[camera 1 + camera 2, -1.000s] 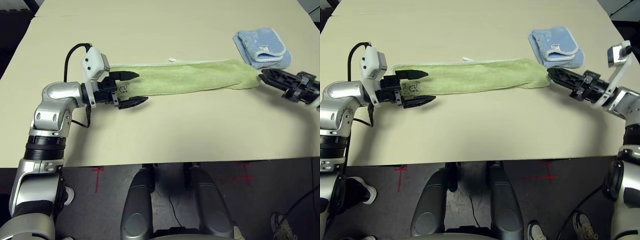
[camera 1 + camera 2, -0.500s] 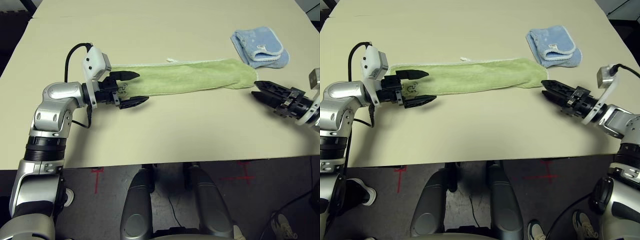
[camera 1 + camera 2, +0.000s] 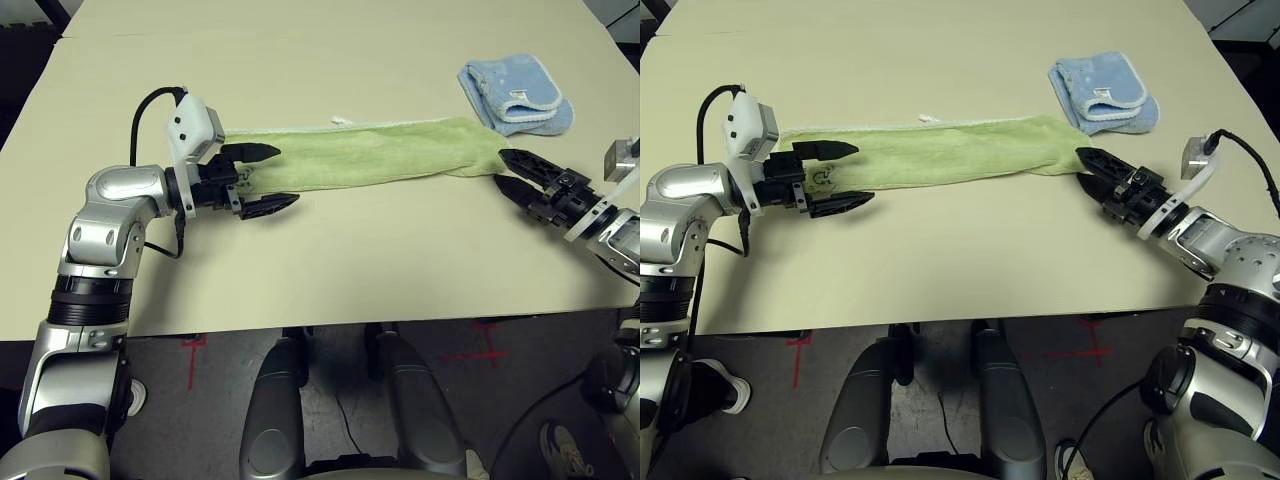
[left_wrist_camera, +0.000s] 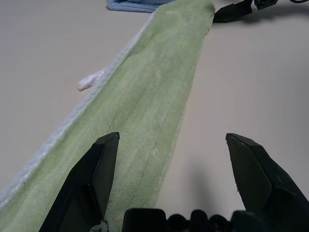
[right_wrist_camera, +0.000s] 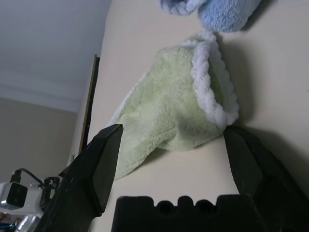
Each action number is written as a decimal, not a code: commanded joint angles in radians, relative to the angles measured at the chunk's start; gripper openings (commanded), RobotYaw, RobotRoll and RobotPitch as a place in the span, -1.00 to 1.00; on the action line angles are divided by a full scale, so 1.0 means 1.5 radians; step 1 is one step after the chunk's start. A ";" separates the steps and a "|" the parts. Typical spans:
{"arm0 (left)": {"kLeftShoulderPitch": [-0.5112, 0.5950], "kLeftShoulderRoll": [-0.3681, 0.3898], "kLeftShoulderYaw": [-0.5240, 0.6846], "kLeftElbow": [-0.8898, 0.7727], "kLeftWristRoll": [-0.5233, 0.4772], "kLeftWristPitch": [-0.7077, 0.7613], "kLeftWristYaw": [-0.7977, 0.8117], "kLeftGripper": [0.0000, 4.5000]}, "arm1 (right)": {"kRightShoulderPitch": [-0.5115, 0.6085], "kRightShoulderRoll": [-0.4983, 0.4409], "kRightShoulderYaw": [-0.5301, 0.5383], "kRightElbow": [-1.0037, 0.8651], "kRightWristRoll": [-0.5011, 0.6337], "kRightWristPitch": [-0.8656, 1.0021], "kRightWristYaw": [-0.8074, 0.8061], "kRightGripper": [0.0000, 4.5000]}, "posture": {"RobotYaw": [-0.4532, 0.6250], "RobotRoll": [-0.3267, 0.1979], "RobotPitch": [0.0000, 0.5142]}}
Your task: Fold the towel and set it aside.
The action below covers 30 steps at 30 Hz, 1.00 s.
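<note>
towel flat between wide-spread left tool and right tool, blue folded towel just beyond

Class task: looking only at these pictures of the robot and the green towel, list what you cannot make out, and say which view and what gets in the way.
- Towel, left end: head views, partly covered by the left hand; the dark mark there is too small to read.
- Towel's underside: hidden by its own fold.
- Blue towel: left wrist view, cut off by the edge.
- Right hand: head views cannot settle whether it touches the towel.
</note>
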 commanded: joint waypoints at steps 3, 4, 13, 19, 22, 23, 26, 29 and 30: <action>0.007 -0.001 -0.006 -0.008 -0.006 0.004 -0.003 0.99 | -0.003 -0.005 0.004 0.040 -0.006 -0.031 -0.022 1.00 | -0.18 0.25 0.31; 0.007 -0.001 -0.006 -0.007 -0.006 0.004 -0.003 0.99 | -0.005 -0.005 0.006 0.043 -0.006 -0.036 -0.023 1.00 | -0.18 0.25 0.30; 0.009 0.000 -0.006 -0.008 -0.005 0.003 -0.005 1.00 | -0.012 0.001 0.019 0.051 -0.003 -0.060 -0.034 0.74 | -0.17 0.25 0.28; 0.011 0.001 -0.006 -0.007 -0.006 0.002 -0.007 1.00 | -0.009 0.004 0.024 0.050 0.004 -0.069 -0.038 -0.23 | -0.17 0.25 0.27; 0.010 0.001 -0.007 -0.004 -0.005 0.001 -0.008 1.00 | -0.006 0.004 0.025 0.049 0.006 -0.074 -0.040 -0.72 | -0.18 0.25 0.25; 0.010 0.001 -0.007 -0.004 -0.005 0.001 -0.009 1.00 | -0.006 0.003 0.025 0.049 0.007 -0.076 -0.041 -0.86 | -0.18 0.25 0.24; 0.009 0.001 -0.007 -0.001 -0.004 -0.001 -0.010 1.00 | -0.003 0.001 0.026 0.050 0.013 -0.080 -0.041 -0.99 | -0.18 0.25 0.24; 0.010 0.002 -0.007 0.001 -0.004 -0.001 -0.011 1.00 | 0.000 -0.001 0.025 0.047 0.018 -0.080 -0.041 -0.99 | -0.19 0.25 0.24; 0.010 0.002 -0.006 0.002 -0.004 -0.002 -0.011 1.00 | 0.001 -0.002 0.025 0.046 0.019 -0.080 -0.041 -0.99 | -0.19 0.25 0.24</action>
